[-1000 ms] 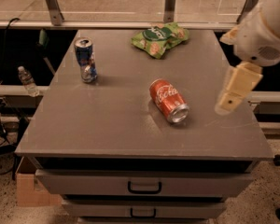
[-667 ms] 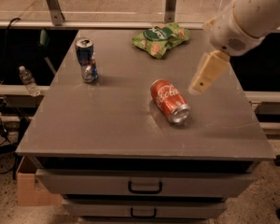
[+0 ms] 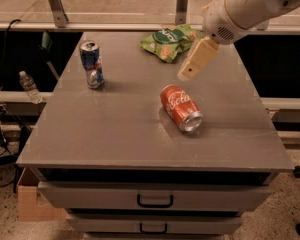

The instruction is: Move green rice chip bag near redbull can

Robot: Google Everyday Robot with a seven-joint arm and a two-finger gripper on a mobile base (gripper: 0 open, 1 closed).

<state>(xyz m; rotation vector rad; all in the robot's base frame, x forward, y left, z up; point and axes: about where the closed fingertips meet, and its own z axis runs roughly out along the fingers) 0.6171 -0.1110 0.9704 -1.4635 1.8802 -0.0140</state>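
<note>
The gripper (image 3: 186, 74) hangs tilted over the table (image 3: 115, 134), just in front of the green rice chip bag (image 3: 166, 41), which lies at the far edge, long axis seemingly crosswise. Whether the gripper is spread or closed cannot be told. The redbull can (image 3: 91, 64) stands well apart, toward the view's left

robot gripper (image 3: 187, 73) hangs over a grey table (image 3: 110, 134), just right of the green rice chip bag (image 3: 166, 40).

the bag lies crumpled at the table's far edge, beside the white arm (image 3: 240, 6). the redbull can (image 3: 91, 64) stands upright near the far left corner, well apart from the bag. a red coca-cola can (image 3: 180, 108) lies on its side near the middle, silver top toward the camera. two drawers (image 3: 155, 196) sit under the tabletop; a small water bottle (image 3: 28, 86) shows beyond the left side.
</note>
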